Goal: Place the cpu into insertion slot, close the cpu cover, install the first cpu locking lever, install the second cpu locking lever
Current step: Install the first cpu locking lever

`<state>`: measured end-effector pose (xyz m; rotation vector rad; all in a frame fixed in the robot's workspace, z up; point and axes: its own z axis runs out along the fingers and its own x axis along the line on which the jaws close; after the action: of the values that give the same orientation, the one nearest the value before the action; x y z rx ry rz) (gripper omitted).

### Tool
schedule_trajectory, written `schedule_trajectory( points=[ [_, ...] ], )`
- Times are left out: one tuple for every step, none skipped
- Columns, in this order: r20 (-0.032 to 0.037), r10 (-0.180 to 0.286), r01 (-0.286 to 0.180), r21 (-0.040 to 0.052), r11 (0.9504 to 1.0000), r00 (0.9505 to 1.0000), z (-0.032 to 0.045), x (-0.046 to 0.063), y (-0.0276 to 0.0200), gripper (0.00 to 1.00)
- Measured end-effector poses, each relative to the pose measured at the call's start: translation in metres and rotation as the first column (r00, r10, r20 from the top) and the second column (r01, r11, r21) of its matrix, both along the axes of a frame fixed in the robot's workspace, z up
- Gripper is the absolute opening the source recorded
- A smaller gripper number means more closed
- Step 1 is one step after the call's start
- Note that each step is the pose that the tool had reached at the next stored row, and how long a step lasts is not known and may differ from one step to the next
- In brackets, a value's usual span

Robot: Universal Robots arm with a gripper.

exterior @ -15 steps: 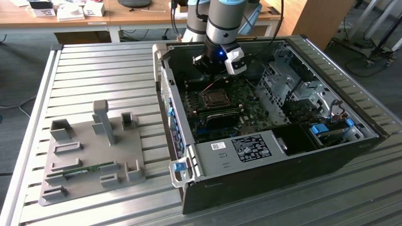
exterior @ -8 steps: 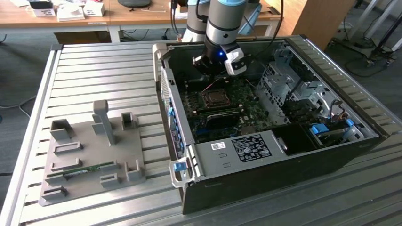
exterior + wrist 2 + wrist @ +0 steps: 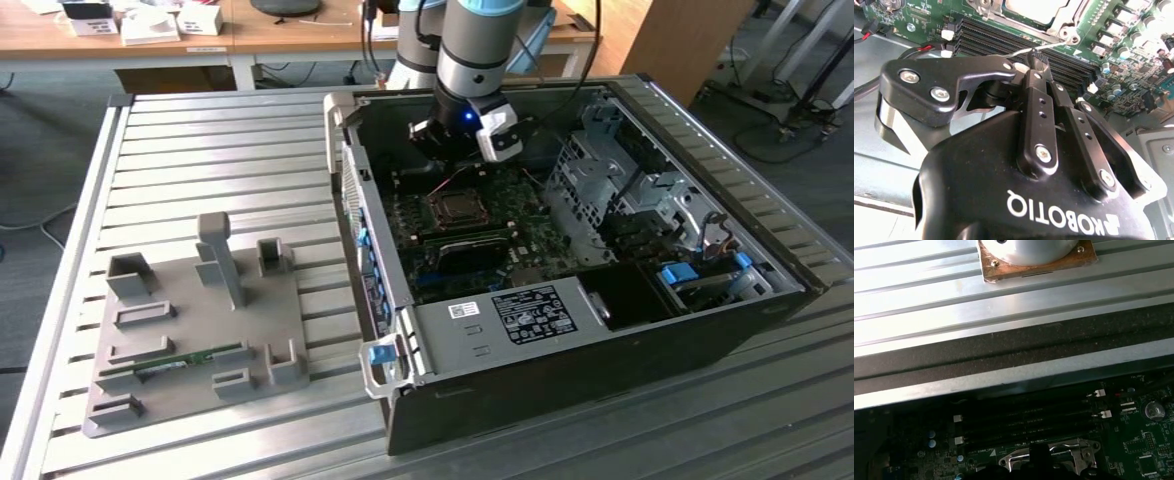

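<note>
The open computer case (image 3: 561, 380) lies on the slatted table with its green board (image 3: 467, 250) facing up. My gripper (image 3: 458, 152) hangs inside it, just beyond the cpu socket (image 3: 461, 208). In the second wrist view the two black fingers (image 3: 1037, 115) are pressed together, and the gripper (image 3: 1038, 56) is shut with its tips against a thin silvery locking lever (image 3: 1059, 45). Behind the lever, the cpu cover (image 3: 1066, 31) lies flat around the pale cpu (image 3: 1036, 7). In the first wrist view the cover (image 3: 1054, 449) shows beside dark fingertips (image 3: 1040, 456).
Black memory slots (image 3: 999, 37) run beside the socket, close to my fingers. A metal drive cage (image 3: 621, 190) and a labelled grey box (image 3: 514, 315) fill the case's near end. A grey fixture block (image 3: 200, 320) holding a green memory stick (image 3: 174, 366) sits at the exterior view's left.
</note>
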<state>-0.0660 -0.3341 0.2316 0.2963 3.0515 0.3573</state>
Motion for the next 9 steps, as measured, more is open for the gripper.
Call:
schedule_trajectory(
  points=[
    [0.0, 0.0, 0.0, 0.0007, 1.0, 1.0, -0.0004, 0.0, 0.0008, 0.11],
    [0.0, 0.0, 0.0, 0.0013, 1.0, 1.0, -0.0007, 0.0, 0.0017, 0.11],
    [0.0, 0.0, 0.0, 0.002, 1.0, 1.0, -0.001, 0.0, 0.0026, 0.11],
    [0.0001, 0.0, 0.0, 0.0037, 1.0, 1.0, -0.0015, 0.0, 0.0036, 0.11],
    [0.0, 0.0, 0.0, 0.0058, 1.0, 1.0, -0.002, 0.0, 0.0044, 0.11],
    [0.0, 0.0, 0.0, 0.0082, 1.0, 1.0, -0.0025, 0.0, 0.0051, 0.11],
    [0.0001, 0.0, 0.0, 0.0111, 0.9999, 1.0, -0.0031, 0.0, 0.0058, 0.11],
    [0.0001, 0.0, 0.0, 0.014, 0.9999, 1.0, -0.0037, 0.0, 0.0065, 0.11],
    [0.0001, 0.0, 0.0, 0.0164, 0.9999, 1.0, -0.0041, 0.0001, 0.0069, 0.11]
  ],
)
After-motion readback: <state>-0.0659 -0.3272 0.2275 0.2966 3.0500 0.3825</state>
